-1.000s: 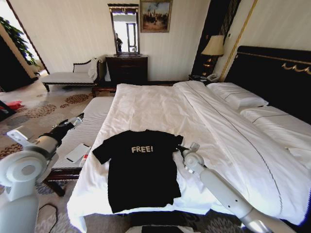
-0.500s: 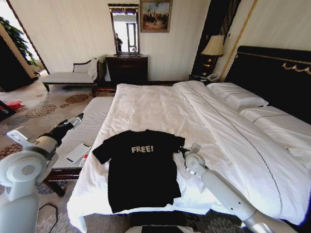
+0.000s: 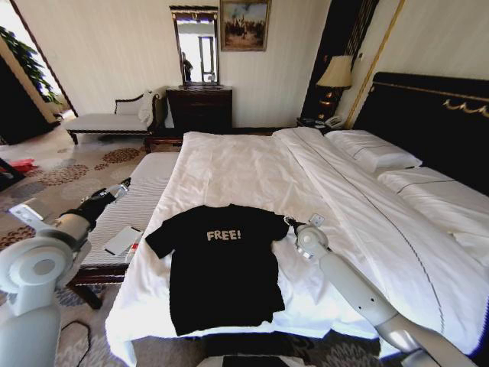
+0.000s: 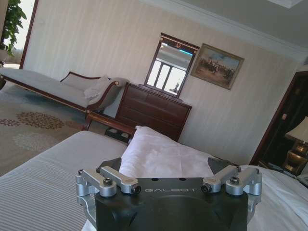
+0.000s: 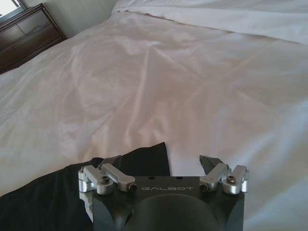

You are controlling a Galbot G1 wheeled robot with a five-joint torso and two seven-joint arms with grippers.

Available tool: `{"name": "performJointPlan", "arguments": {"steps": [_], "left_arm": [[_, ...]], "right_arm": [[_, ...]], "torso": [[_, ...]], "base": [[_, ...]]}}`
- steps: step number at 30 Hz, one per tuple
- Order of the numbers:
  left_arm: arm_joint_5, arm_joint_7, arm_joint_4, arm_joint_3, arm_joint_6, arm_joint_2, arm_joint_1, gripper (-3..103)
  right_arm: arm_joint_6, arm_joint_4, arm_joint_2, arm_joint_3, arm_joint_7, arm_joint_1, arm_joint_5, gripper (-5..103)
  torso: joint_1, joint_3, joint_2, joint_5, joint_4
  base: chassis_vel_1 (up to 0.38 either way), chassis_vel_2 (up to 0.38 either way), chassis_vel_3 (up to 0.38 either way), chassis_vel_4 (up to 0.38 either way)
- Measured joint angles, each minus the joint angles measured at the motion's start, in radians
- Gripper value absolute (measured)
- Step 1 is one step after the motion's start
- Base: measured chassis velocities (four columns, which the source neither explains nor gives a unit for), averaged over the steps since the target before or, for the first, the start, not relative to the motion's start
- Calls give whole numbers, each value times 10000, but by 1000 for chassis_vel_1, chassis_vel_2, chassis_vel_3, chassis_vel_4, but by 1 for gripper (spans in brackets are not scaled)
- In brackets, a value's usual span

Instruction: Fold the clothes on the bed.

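Note:
The clothes are one black T-shirt [image 3: 221, 264] with white "FREE!" print, spread flat and face up at the near end of the bed [image 3: 252, 164]. My right gripper [image 3: 289, 222] sits low at the outer edge of the shirt's right sleeve. In the right wrist view this gripper [image 5: 161, 162] is open, and the black sleeve corner [image 5: 144, 159] lies on the white duvet [image 5: 159, 86] by one finger. My left gripper [image 3: 124, 184] hangs off the bed's left side over a striped bench. The left wrist view shows it [image 4: 166, 167] open and holding nothing.
The striped bench [image 3: 141, 191] runs along the bed's left side with a flat white device [image 3: 122, 240] on it. Pillows [image 3: 374, 151] and a dark headboard [image 3: 435, 115] are at the right. A chaise [image 3: 114, 119], a dresser [image 3: 199, 107] and a lamp [image 3: 335, 72] line the far wall.
My right gripper has slid a little to the right and farther up the bed, along the sleeve's edge. The shirt and the left arm have stayed put.

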State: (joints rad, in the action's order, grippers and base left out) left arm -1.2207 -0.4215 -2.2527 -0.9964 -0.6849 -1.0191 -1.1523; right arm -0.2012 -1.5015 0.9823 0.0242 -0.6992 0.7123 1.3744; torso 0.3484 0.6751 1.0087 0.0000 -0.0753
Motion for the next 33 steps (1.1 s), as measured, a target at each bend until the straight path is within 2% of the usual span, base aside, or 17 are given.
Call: {"name": "performJointPlan", "arguments": {"steps": [2, 4, 6, 12, 15, 17, 20, 24, 27, 29, 30, 32, 33], "left_arm": [[0, -1, 10, -7, 0, 10, 2, 100], [0, -1, 28, -57, 0, 28, 5, 100], [-7, -1, 25, -100, 0, 31, 4, 100], [-15, -2, -25, -112, 0, -23, -19, 100], [-3, -3, -26, -101, 0, -80, -23, 100], [23, -3, -24, -84, 0, -118, -30, 100], [50, -3, -13, -73, 0, -135, -32, 100], [55, -1, 23, -54, 1, -113, -5, 100], [63, 0, 63, -17, 3, -90, 22, 100], [77, 0, 93, 25, 5, -81, 44, 100], [77, 0, 93, 25, 5, -81, 44, 100], [101, 2, 125, 70, 9, -78, 73, 100], [112, 2, 136, 81, 11, -79, 81, 100]], "right_arm": [[1, 81, 31, 11, 156, 1, 42, 90], [14, 227, 77, 30, 463, 14, 66, 99], [67, 356, 104, 30, 690, 19, 60, 100], [171, 533, 121, 68, 995, -2, 60, 102], [247, 575, 121, 94, 1232, 2, 68, 97], [277, 609, 123, 103, 1388, 29, 68, 87], [298, 686, 142, 103, 1486, 34, 54, 82], [333, 915, 224, 101, 1646, -15, 5, 60], [354, 1010, 249, 108, 1724, -27, -41, 54], [377, 1064, 255, 132, 1794, -25, -64, 44], [377, 1064, 255, 132, 1794, -25, -64, 44], [410, 1073, 245, 145, 1898, 4, -82, 33], [417, 1074, 241, 145, 1927, 14, -85, 33]], "torso": [[0, 0, 0, 0, 0], [0, 0, 0, 0, 1], [0, 0, 0, 0, 1], [0, 0, 0, 0, 0], [0, 0, 0, 0, 0], [0, 0, 0, -1, 1], [0, 0, 0, -1, 0], [0, 0, 0, 0, 1], [0, 0, 0, 0, 1], [0, -1, 0, 0, 0], [0, -1, 0, 0, 0], [0, 0, 0, 0, 1], [0, 0, -1, 0, 0]], "base": [[0, 0, 0, 0], [0, 0, 0, 0], [0, 0, 0, 0], [0, 0, 0, 0], [0, 0, 0, 0], [0, 0, 0, 0], [0, 0, 0, 0], [0, 0, 0, 0], [0, 0, 0, 0], [0, 0, 0, 0], [0, 0, 0, 0], [0, 0, 0, 0], [0, 0, 0, 0]]}}
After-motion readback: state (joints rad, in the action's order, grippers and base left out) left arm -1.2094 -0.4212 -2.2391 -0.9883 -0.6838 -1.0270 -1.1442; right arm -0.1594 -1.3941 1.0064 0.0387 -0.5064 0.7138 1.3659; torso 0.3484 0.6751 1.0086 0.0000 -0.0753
